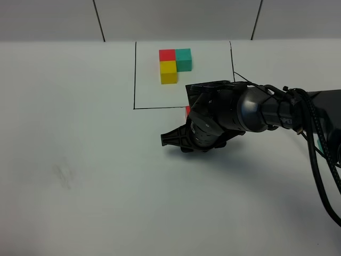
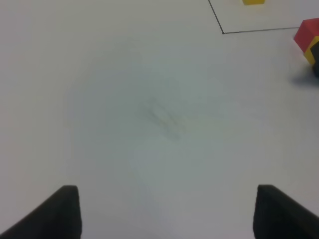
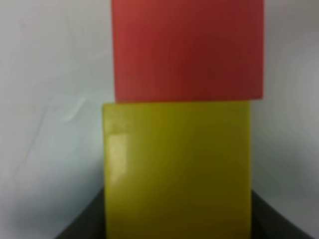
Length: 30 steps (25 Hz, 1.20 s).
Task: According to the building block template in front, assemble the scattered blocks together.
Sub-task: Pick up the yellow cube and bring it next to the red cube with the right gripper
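On the worktop point(image 1: 80, 160), at 6 o'clock from the template point(image 1: 173, 63): square yellow cube point(image 3: 177, 169) flush against red cube point(image 3: 188, 50), edges slightly off now; nudge gently, no shoving red. Right tool point(image 1: 189, 125) clamped on yellow, touching red. Left tool point(image 2: 167, 191) parted midway, empty.

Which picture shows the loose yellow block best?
The right wrist view: the loose yellow block fills it close up, flush against the loose red block. The left wrist view catches only a sliver at its edge; in the high view the right arm hides it.
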Tool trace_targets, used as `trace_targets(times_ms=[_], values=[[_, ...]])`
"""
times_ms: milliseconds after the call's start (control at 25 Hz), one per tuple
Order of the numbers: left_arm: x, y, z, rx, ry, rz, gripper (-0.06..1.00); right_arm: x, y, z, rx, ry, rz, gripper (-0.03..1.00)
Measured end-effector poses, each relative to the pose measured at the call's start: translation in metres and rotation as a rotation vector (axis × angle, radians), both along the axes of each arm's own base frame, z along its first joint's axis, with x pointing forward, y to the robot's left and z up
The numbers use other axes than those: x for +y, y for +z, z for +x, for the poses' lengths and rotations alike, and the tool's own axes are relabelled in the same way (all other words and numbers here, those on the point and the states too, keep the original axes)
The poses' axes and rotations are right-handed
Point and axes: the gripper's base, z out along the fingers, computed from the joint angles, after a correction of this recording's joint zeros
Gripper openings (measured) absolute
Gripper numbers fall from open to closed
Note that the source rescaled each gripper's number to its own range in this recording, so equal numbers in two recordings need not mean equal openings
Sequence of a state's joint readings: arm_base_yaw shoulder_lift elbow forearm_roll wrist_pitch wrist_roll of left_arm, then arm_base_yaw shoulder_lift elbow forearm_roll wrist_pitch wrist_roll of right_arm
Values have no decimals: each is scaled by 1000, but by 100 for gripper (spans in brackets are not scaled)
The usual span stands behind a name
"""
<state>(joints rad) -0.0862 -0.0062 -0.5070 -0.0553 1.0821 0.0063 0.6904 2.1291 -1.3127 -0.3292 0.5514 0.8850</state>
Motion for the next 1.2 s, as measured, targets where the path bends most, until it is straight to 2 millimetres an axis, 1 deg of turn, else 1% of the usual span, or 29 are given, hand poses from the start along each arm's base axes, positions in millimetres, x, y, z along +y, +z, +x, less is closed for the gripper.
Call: trace_targets(times_ms=[200,600,1200], values=[[0,0,0,0,1,2,57,0,0,0,0,-6,2,1],[0,0,0,0,1,2,57,0,0,0,2,-70,29,1],[0,0,0,0,1,2,57,0,0,0,2,-78,32,1]])
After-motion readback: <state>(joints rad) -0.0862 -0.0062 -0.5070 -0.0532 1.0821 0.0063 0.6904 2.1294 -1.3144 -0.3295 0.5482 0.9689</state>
